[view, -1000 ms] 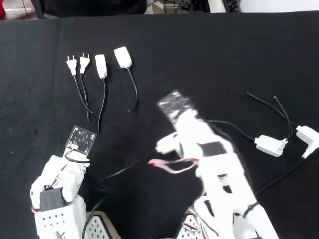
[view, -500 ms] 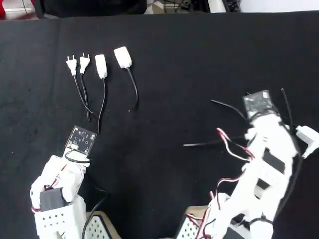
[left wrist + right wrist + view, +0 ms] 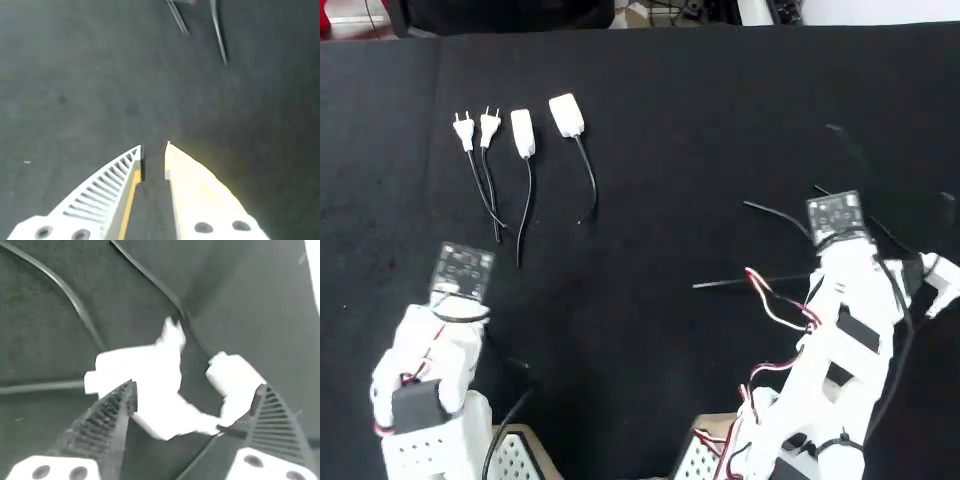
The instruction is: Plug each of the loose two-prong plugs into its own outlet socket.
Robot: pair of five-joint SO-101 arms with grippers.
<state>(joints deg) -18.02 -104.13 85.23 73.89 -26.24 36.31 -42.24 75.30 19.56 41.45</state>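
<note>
High view gives me a black cloth-covered table (image 3: 670,100) with a small white two-prong plug (image 3: 465,130), a second plug (image 3: 490,125) just beside it, then a white oblong socket (image 3: 522,132) and a second socket (image 3: 565,113), all in a row at the far left on thin black cords. My left gripper (image 3: 154,147) hangs over the cloth, its tips all but together on nothing. My right gripper (image 3: 196,386) has its jaws spread wide, straddling a blocky white connector (image 3: 150,390) with a smaller white piece (image 3: 232,380) just beside it; I cannot tell whether they are joined.
</note>
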